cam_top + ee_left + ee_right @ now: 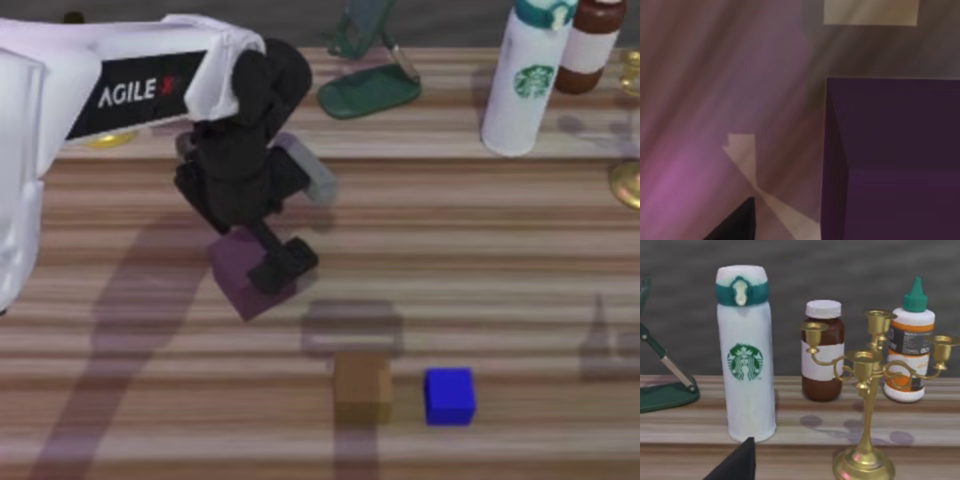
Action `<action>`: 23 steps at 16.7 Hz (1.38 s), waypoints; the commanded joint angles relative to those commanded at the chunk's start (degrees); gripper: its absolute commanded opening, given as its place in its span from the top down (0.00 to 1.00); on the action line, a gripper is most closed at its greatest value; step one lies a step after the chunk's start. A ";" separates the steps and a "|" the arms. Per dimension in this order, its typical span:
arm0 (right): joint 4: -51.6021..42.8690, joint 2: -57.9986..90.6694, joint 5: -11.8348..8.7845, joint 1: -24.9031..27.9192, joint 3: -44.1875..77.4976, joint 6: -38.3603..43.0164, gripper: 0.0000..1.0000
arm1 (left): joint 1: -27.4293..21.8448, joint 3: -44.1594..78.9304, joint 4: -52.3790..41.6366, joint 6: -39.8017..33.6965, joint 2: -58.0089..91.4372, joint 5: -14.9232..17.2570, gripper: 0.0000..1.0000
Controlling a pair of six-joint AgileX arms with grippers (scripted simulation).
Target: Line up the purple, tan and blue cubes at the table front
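The purple cube (238,272) lies askew left of the table's middle, with my left gripper (264,268) open right on top of it. One black finger (285,262) crosses the cube's right part. In the left wrist view the cube (895,160) looms close, and bare table shows between it and the one visible finger (735,226). The tan cube (362,385) and the small blue cube (449,396) sit side by side, a little apart, near the front edge. My right gripper (782,475) is out of the top view, open, facing the back right objects.
At the back right stand a white flask (522,80), a brown jar (590,45), a golden candelabra (867,390) and an orange-labelled squeeze bottle (910,355). A green stand (370,85) lies at the back centre.
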 joint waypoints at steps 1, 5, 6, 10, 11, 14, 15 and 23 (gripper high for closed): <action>0.00 0.00 0.00 0.00 0.00 0.00 0.00 | 0.03 -1.39 2.25 0.04 0.80 0.01 0.00; 0.00 0.00 0.00 0.00 0.00 0.00 0.00 | 0.10 -4.18 6.52 0.13 2.44 0.03 0.00; 0.00 0.00 0.00 0.00 0.00 0.00 0.00 | 0.10 -4.18 6.52 0.13 2.44 0.03 0.00; 0.00 0.00 0.00 0.00 0.00 0.00 0.00 | 0.10 -4.18 6.52 0.13 2.44 0.03 0.15; 0.00 0.00 0.00 0.00 0.00 0.00 0.00 | 0.10 -4.18 6.52 0.13 2.44 0.03 0.23; 0.00 0.00 0.00 0.00 0.00 0.00 0.00 | 0.10 -4.18 6.52 0.13 2.44 0.03 0.45; 0.00 0.00 0.00 0.00 0.00 0.00 0.00 | 0.10 -4.18 6.52 0.13 2.44 0.03 0.53; 0.00 0.00 0.00 0.00 0.00 0.00 0.00 | 0.10 -4.18 6.52 0.13 2.44 0.03 1.00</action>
